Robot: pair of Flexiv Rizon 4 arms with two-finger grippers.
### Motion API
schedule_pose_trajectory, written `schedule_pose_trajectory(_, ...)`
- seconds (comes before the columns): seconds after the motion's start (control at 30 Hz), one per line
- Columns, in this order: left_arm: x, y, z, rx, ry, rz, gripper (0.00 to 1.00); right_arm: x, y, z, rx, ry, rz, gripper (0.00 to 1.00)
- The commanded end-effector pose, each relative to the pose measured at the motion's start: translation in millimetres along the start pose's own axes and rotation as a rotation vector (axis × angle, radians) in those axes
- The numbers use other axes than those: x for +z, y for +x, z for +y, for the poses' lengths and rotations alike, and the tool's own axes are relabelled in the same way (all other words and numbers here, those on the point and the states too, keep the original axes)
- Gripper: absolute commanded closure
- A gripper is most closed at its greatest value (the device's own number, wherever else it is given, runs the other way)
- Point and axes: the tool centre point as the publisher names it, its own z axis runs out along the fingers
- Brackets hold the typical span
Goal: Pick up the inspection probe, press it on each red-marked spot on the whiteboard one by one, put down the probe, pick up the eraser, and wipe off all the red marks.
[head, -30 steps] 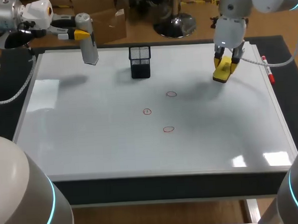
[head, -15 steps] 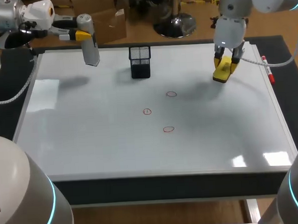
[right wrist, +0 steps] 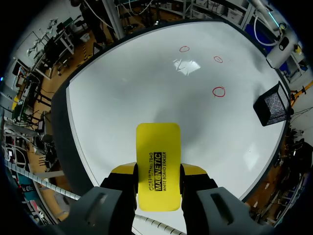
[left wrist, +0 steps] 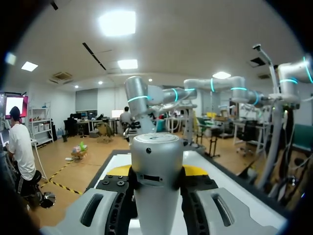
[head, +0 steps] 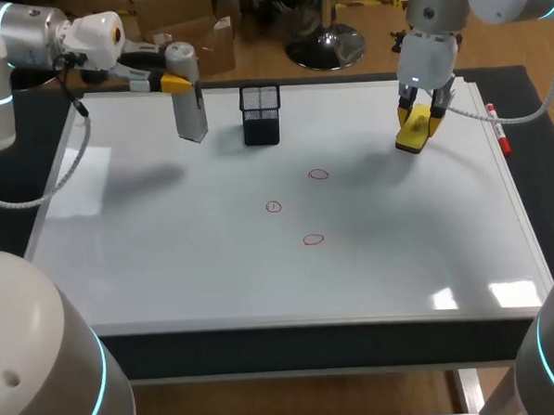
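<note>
In right wrist and head views: eraser (right wrist: 157, 147) face in right claw (right wrist: 157, 169).

Probe (left wrist: 157, 171) btm cut off, L wrist view.

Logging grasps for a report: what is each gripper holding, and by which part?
Left gripper holds the probe by its upper part, below the cap. Right gripper holds the eraser by its long edges.
</note>
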Motion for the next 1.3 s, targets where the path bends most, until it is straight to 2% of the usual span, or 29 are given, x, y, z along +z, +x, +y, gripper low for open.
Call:
schedule_pose_trajectory(0.03, 15, 27.8, -2.0, 0.001, -0.004, -0.164, 1.00, -1, 0, 0, -0.001, 0.002, 0.002, 1.00)
schedule_pose_trajectory(0.2, 29, 47.5, -0.3, 0.000, 0.002, -0.170, 1.00, -1, 0, 0, -0.001, 0.002, 0.002, 1.00)
schedule_pose_trajectory(0.43, 50, 64.2, 4.9, -0.001, 0.009, -0.191, 1.00, -1, 0, 0, -0.001, 0.002, 0.002, 1.00)
schedule_pose_trajectory(0.87, 90, 70.6, 16.9, 0.023, 0.042, -0.181, 1.00, -1, 0, 0, -0.001, 0.002, 0.002, 1.00)
schedule_pose_trajectory(1.3, 112, 73.4, 27.0, 0.001, 0.015, -0.148, 1.00, -1, 0, 0, -0.001, 0.002, 0.002, 1.00)
